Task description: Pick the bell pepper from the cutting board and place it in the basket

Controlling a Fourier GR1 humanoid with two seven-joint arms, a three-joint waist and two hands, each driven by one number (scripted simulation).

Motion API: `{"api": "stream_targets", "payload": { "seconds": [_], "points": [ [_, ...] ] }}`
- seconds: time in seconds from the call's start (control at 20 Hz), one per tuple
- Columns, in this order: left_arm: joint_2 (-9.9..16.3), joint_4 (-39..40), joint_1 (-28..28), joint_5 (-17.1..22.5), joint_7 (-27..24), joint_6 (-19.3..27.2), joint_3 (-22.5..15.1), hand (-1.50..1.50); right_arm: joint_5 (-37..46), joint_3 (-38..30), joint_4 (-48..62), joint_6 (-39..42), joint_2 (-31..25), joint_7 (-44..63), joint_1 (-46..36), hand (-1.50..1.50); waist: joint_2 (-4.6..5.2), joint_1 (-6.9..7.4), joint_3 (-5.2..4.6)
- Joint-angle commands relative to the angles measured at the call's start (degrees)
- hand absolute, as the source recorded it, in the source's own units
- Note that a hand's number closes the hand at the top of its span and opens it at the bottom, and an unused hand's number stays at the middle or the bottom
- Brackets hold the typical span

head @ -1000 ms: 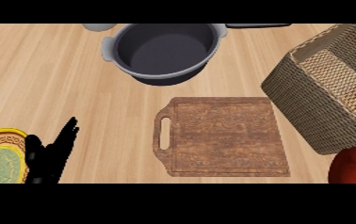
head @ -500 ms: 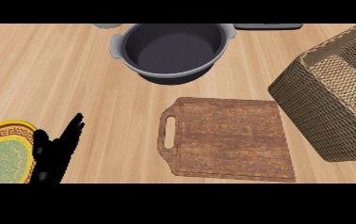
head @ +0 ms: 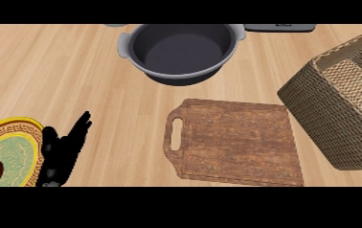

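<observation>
1. The bell pepper shows nowhere in the head view, so where it lies cannot be told from here.
2. The cutting board [head: 237, 143] lies flat on the surface, close to its near edge and right of centre. Its top shows only brown wood grain, and its slotted handle points toward the surface's left side.
3. The basket [head: 332, 107], woven and brown, stands just beside the board's right edge, near the surface's right side. Part of it is cut off by the view, and only a strip of its open top shows.
4. A dark grey pot [head: 182, 50] with two side handles sits near the far edge, just beyond the board. Its inside is bare.
5. The left hand [head: 62, 150] shows near the surface's near left corner, its black fingers straight and spread, pointing toward the far edge and holding nothing.
6. A plate [head: 20, 148] with a yellow rim and a green patterned middle lies just left of that hand, partly cut off by the view's left border.
7. The right hand is out of view.
</observation>
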Motion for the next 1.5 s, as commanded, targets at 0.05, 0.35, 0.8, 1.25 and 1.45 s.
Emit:
{"api": "stream_targets", "payload": {
  "seconds": [0.05,0.35,0.8,1.25,1.45],
  "points": [
    [-1.17,4.09,0.44,0.3,1.88,-1.21,-0.05,0.0,2.08,4.51,8.54,1.38,3.96,-0.34,-9.07,1.5,0.38,0.19,-0.47],
    [-2.04,4.76,-1.04,-1.39,1.89,-0.68,0.56,0.0,9.21,5.31,22.03,7.09,7.67,-11.29,-12.31,1.5,0.31,-0.51,-0.44],
    [-2.09,5.74,1.7,-1.81,-1.09,-2.62,0.39,0.0,25.98,7.09,37.32,1.52,2.43,-24.05,-17.38,-1.5,0.61,0.46,-0.4],
    [-2.44,-1.36,0.43,-2.15,7.93,-0.39,0.83,0.0,24.93,1.47,52.86,8.22,0.42,-31.56,-24.93,-1.5,0.31,-0.35,-0.34],
    [-4.43,2.6,3.4,-4.01,0.0,-1.11,-0.14,0.0,22.92,-1.16,59.54,10.34,-0.7,-25.51,-31.11,-1.5,0.55,0.37,-0.38]
  ]
}}
